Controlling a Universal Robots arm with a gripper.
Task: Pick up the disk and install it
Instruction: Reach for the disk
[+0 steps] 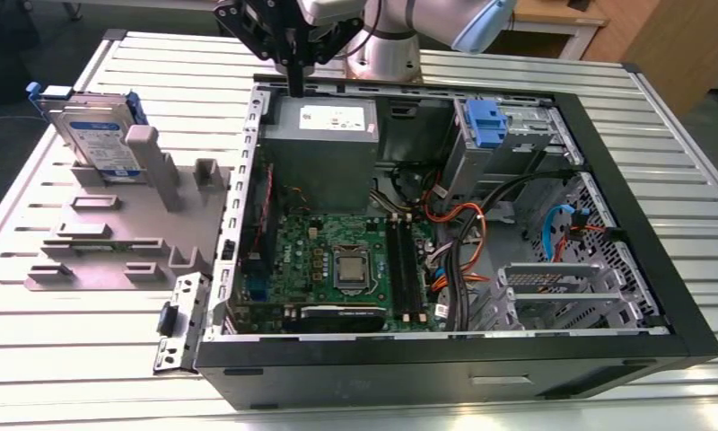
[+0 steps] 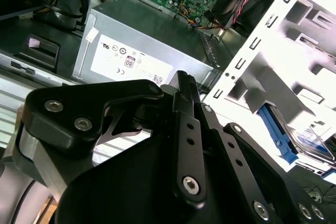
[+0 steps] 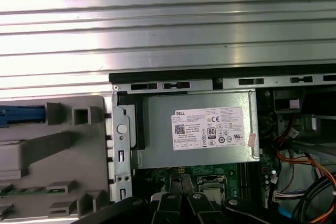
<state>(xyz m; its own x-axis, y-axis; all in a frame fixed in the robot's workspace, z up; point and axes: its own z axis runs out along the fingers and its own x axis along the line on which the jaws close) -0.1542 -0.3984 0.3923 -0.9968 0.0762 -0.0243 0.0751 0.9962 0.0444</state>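
**Shut and empty over the case rim; disk parked at ten o'clock**

In the exterior view, find the gripper point(image 1: 297, 88) at eleven o'clock of the open computer case point(image 1: 646, 296). Hangs from the arm point(image 1: 395, 36), pointing straight down at the far rim, just above the grey power supply point(image 1: 323, 135). Pinched narrow, finger against finger, with nothing held. Cannot tell whether touching the rim or just clear of it. Confirmed in the second wrist view by black fingers point(image 2: 185, 85) closed tip to tip over the same grey box and its white label point(image 2: 128, 61).

Look well apart from the gripper, at ten o'clock of the case, for the disk point(image 1: 101, 144). Stands on edge in a slot of a grey plastic holder point(image 1: 132, 233), label face showing, trimmed with a blue side frame point(image 1: 39, 90). Untouched by the gripper. Shows in the second wrist view as a silver slab with that blue frame point(image 2: 277, 132) along one edge.

Rests, holder and all, on a slatted metal table point(image 1: 48, 359), right against the case's nine o'clock wall. Carries a thin green board point(image 1: 96, 242) lying flat in another slot.

Inside the case, at six o'clock of the power supply, see the green motherboard point(image 1: 335, 260). At one o'clock of the case's middle, note a blue plastic bracket point(image 1: 485, 121) seated in the drive bay. Between the two, trace a tangle of orange and black cables point(image 1: 455, 224).
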